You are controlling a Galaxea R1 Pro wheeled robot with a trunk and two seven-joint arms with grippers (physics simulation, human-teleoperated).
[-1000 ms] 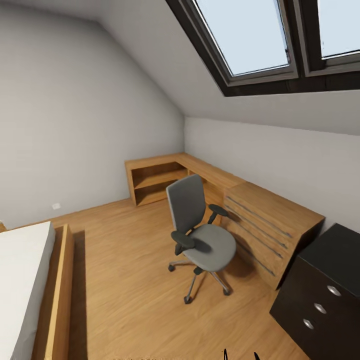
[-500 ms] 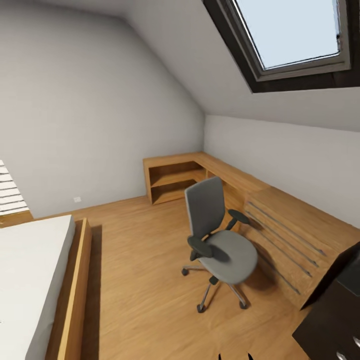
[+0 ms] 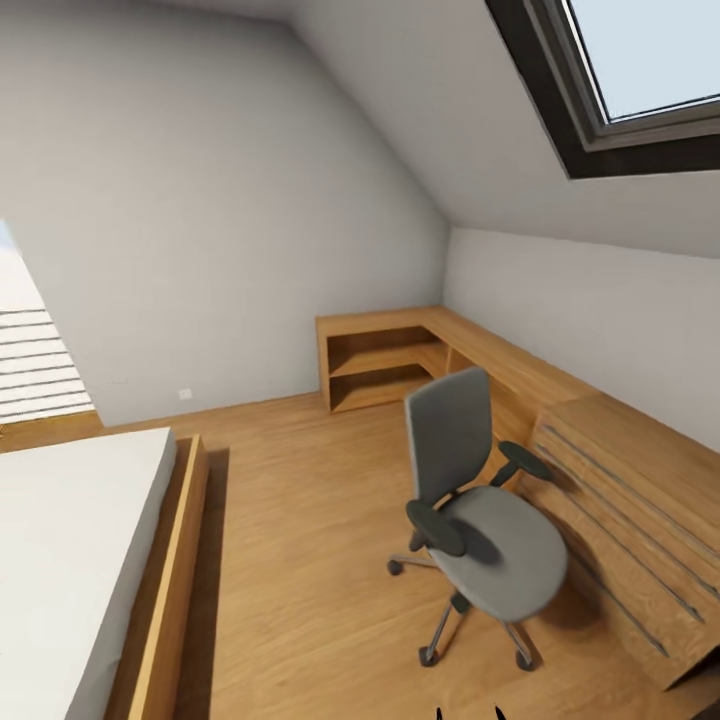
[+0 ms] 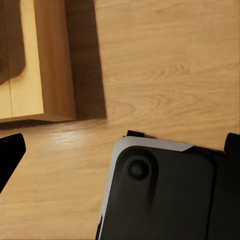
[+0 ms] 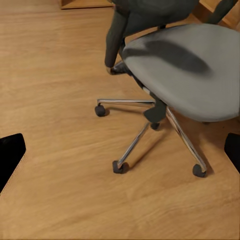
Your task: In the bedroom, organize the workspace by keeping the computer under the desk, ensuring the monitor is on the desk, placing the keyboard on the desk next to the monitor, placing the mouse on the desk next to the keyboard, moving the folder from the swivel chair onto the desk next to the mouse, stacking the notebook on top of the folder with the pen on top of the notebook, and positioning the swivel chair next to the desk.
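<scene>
The bedroom [image 3: 220, 200] has pale grey walls under a sloped ceiling, with a skylight [image 3: 640, 70] cut off at the upper right of the head view. A wide stretch of light wood floor [image 3: 290, 560] lies open between the bed [image 3: 70, 560], whose wooden side rail runs along the left, and the swivel chair [image 3: 480, 510]. Light-wood shelves [image 3: 385, 365] fill the far corner and continue along the right wall into a slatted drawer chest [image 3: 630, 500], partly cut off at the right edge. The chair stands just beside that chest, back upright, seat bare of anything, its wheeled base on the floor; in the right wrist view the seat [image 5: 190, 70] and spokes show close up, the back cut off. The left wrist view looks down on the floor, a wooden panel edge [image 4: 45, 60] and a dark rounded housing of the robot [image 4: 170, 195]. Both grippers' jaws stand apart: dark fingertips [image 4: 10, 155] sit at opposite edges of the left wrist picture, and likewise fingertips [image 5: 10, 155] in the right, nothing between them.
</scene>
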